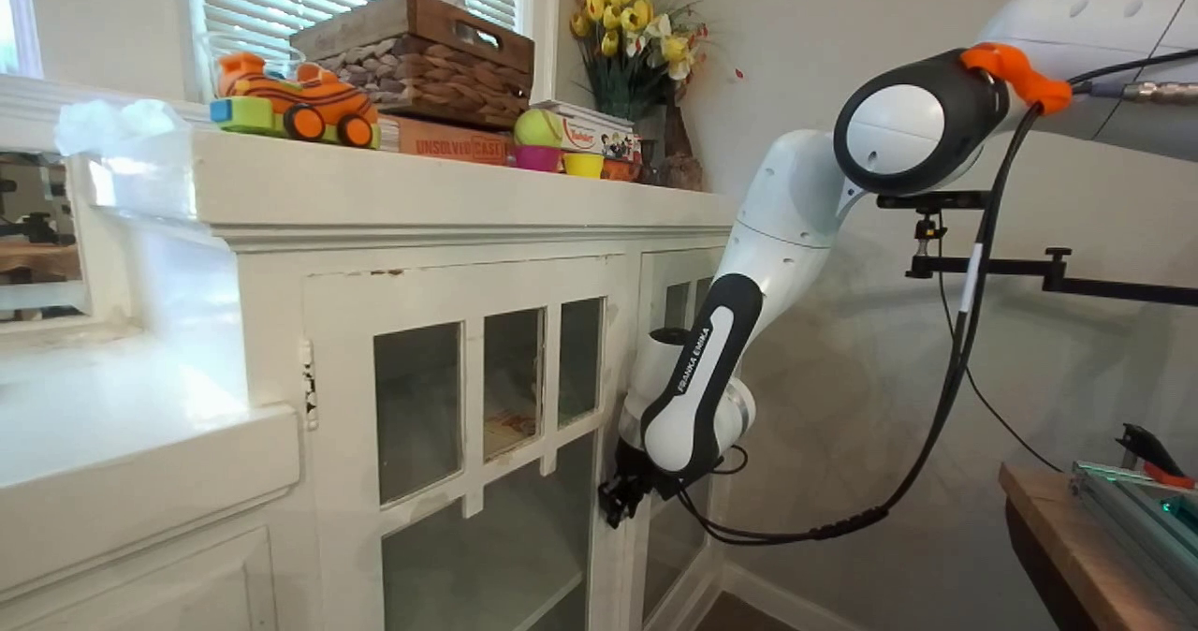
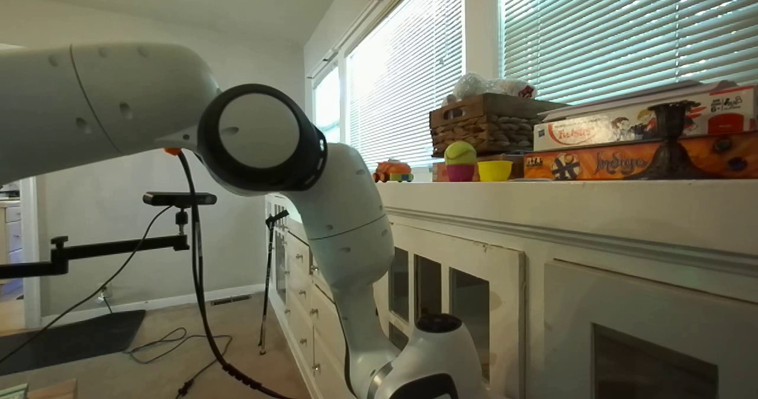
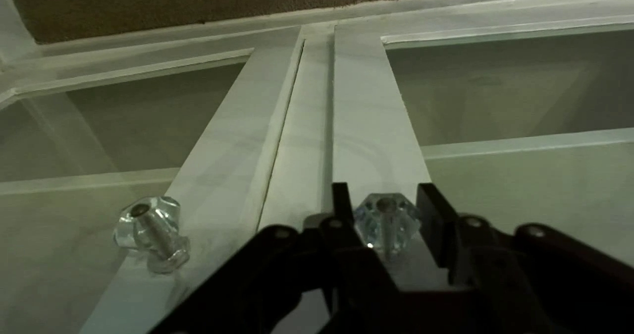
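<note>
**Black gripper (image 3: 384,194) with jaws narrowed on a clear glass knob (image 3: 388,225)**

One jaw against each side of the knob in the wrist view. In an exterior view, at the right edge of the white left cabinet door (image 1: 449,296). Just beside, on the far right cabinet door (image 1: 674,266), another glass knob (image 3: 151,230), apart from the jaws. Above, along the counter (image 1: 449,191), from near left to far right: orange toy car (image 1: 314,105), woven basket (image 1: 421,69), yellow-green ball (image 1: 539,128) atop a pink cup (image 1: 537,158), yellow cup (image 1: 583,165), yellow flowers (image 1: 625,21).
</note>
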